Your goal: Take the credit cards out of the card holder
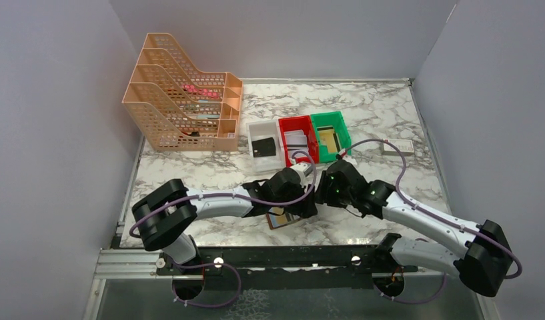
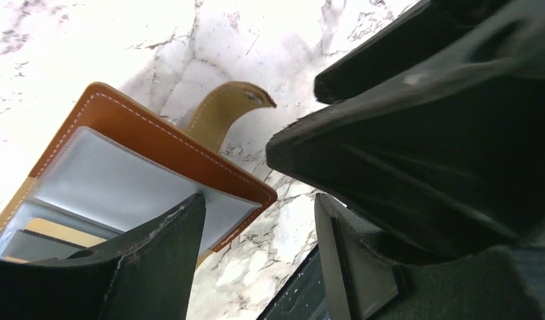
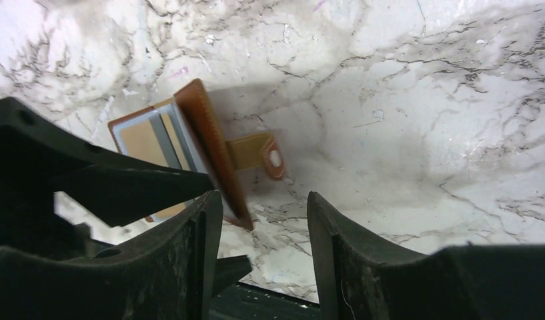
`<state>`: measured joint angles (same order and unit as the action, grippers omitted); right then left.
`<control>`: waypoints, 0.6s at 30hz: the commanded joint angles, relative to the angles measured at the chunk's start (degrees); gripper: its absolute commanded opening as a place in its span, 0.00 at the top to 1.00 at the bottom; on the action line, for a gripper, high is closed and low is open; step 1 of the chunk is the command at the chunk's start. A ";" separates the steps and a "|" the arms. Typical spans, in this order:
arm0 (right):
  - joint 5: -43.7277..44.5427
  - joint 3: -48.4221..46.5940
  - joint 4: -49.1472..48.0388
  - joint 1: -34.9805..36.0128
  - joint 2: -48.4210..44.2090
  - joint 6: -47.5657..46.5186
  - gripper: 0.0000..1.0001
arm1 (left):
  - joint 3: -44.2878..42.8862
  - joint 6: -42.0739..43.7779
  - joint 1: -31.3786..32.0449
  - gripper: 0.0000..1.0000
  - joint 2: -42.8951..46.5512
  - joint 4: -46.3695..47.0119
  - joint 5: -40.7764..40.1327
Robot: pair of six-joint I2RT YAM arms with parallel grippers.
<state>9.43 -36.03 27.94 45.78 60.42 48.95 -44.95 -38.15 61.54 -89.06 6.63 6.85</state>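
The brown card holder [image 1: 281, 219] lies open on the marble near the front edge, its tab [image 3: 259, 150] sticking out to one side. Its pale clear sleeves [image 2: 116, 180] show, and a gold credit card [image 3: 141, 141] sits in one sleeve. My left gripper [image 2: 256, 223] is open, one finger [image 2: 156, 267] resting over the sleeve's edge and the holder's corner showing in the gap. My right gripper [image 3: 264, 210] hovers just right of the holder, open and holding nothing. In the top view both grippers [image 1: 303, 200] [image 1: 326, 190] meet above the holder and hide most of it.
Three small bins stand behind: white [image 1: 255, 128] with a black card, red [image 1: 283, 137] with white cards, green [image 1: 345, 131] with a gold card. An orange mesh rack [image 1: 183, 100] is at back left. A small white box [image 1: 396, 147] lies at right. The table's front edge [image 3: 269, 297] is close.
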 commanded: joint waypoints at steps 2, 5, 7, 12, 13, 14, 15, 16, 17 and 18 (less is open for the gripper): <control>3.23 -2.66 6.37 0.19 -2.09 4.95 0.48 | -5.03 2.33 0.16 0.36 -4.38 -2.88 4.12; 2.05 -0.73 3.41 0.19 -4.03 6.45 0.63 | -4.44 2.62 0.14 0.40 -4.49 -3.85 1.37; -0.54 1.91 -2.22 0.19 -5.49 5.03 0.69 | -3.10 3.04 -0.19 0.46 -4.31 -2.98 0.11; -5.28 -0.69 -8.72 0.10 -2.32 -1.66 0.81 | -1.88 2.90 -0.37 0.59 -4.10 -3.32 -0.34; -5.42 -1.98 -8.95 0.06 -0.33 -2.94 0.81 | -0.40 1.97 -0.37 0.59 -3.70 -1.94 -0.26; -6.03 -3.42 -9.20 -0.09 1.88 -4.39 0.82 | 0.94 1.18 -0.37 0.59 -3.60 -1.09 -0.24; -6.86 -4.69 -9.46 -0.41 4.45 -5.67 0.82 | 1.49 0.80 -0.37 0.59 -3.69 -0.83 -0.38; -7.99 -6.22 -9.53 -0.82 6.92 -6.75 0.82 | 1.60 0.46 -0.37 0.59 -3.98 -1.25 -0.71; -9.09 -7.43 -10.15 -1.19 9.08 -7.76 0.82 | 1.54 0.30 -0.37 0.59 -4.20 -1.82 -1.25; -10.07 -8.36 -10.78 -1.57 11.28 -8.38 0.82 | 1.58 0.16 -0.37 0.59 -4.55 -1.99 -1.65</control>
<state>4.51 -39.44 21.98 45.39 64.95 46.39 -44.42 -36.62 61.41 -93.49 4.54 7.66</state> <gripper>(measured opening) 0.184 0.411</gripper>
